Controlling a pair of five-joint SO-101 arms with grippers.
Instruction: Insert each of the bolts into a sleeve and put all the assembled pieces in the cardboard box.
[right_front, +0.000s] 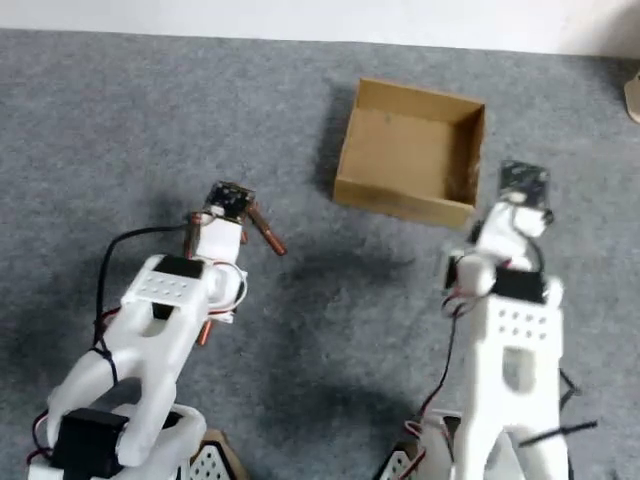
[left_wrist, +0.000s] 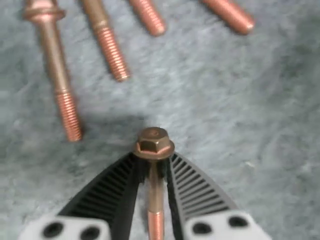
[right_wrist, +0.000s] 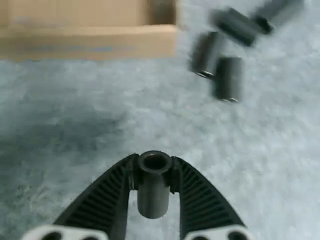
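Note:
My left gripper (left_wrist: 154, 161) is shut on a copper bolt (left_wrist: 154, 145), whose hex head sticks out past the fingertips. Several more bolts (left_wrist: 55, 70) lie on the grey carpet beyond it. My right gripper (right_wrist: 152, 164) is shut on a black sleeve (right_wrist: 152, 185) with its open bore facing outward. Several loose sleeves (right_wrist: 227, 77) lie farther off, beside the cardboard box (right_wrist: 85, 37). In the high view the left arm (right_front: 165, 300) stands at the left with a bolt (right_front: 268, 232) showing beside its wrist. The right arm (right_front: 510, 300) stands just right of the box (right_front: 400, 205).
The box is open at the top and sits at the back centre of the carpet. Bare carpet (right_front: 350, 300) lies between the two arms. Another bolt (right_front: 205, 330) peeks out under the left arm.

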